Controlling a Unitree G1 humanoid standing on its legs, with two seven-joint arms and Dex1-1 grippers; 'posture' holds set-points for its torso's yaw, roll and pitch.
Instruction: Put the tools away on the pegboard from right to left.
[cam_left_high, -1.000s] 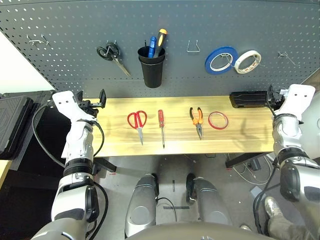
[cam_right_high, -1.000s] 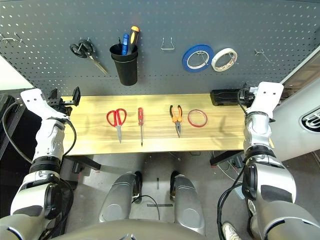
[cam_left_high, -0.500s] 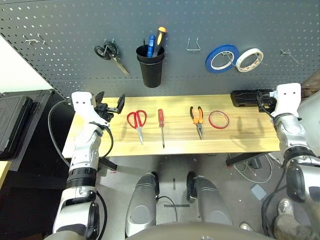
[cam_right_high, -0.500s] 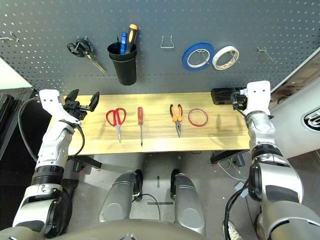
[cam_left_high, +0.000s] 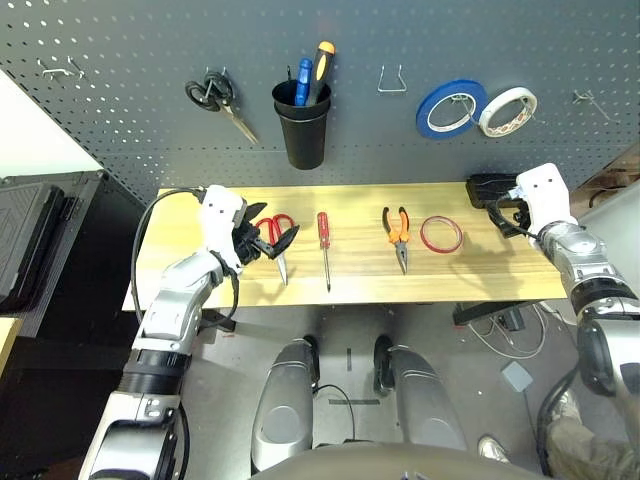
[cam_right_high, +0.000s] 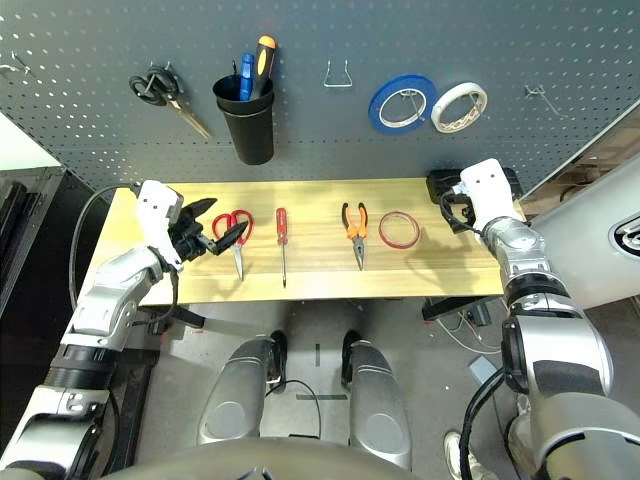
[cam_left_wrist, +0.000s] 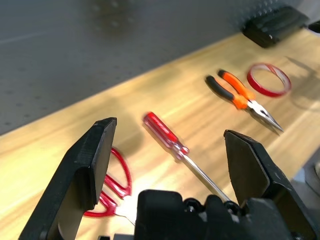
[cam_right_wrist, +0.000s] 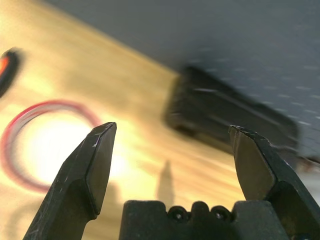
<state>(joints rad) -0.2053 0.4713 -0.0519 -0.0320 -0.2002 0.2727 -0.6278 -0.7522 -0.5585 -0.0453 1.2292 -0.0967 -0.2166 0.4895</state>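
- Since the job runs right to left, your right gripper (cam_right_wrist: 167, 165) is the one that matters first: its fingers are spread wide with nothing between them, hovering near the table's right end, and the red tape ring (cam_left_high: 441, 234) lies flat just to its inboard side, not touched yet. I'd guess that's your first pick.
- Your left gripper (cam_left_high: 268, 239) is gaping wide too and holds nothing. It sits right over the red-handled scissors (cam_right_high: 234, 232), probably staged there because that's the last tool in the order.
- Going on from the left gripper toward the right one, you've got the red-handled screwdriver (cam_left_high: 323, 244), then the orange-and-black pliers (cam_left_high: 397, 233), then the ring. All four lie in one row on the wooden table (cam_left_high: 500, 280), set apart from each other, so each can be picked without bumping the next.
- Just beyond the right gripper there's a black box (cam_left_high: 488, 189) on the table.
- Farther back, the pegboard (cam_left_high: 130, 110) carries a black cup (cam_left_high: 302, 131) with a blue-handled and an orange-and-black-handled tool standing in it. Black scissors (cam_left_high: 218, 101), blue tape (cam_left_high: 446, 108) and white tape (cam_left_high: 506, 110) already hang there; an empty hook (cam_left_high: 391, 82) sits between cup and tapes.
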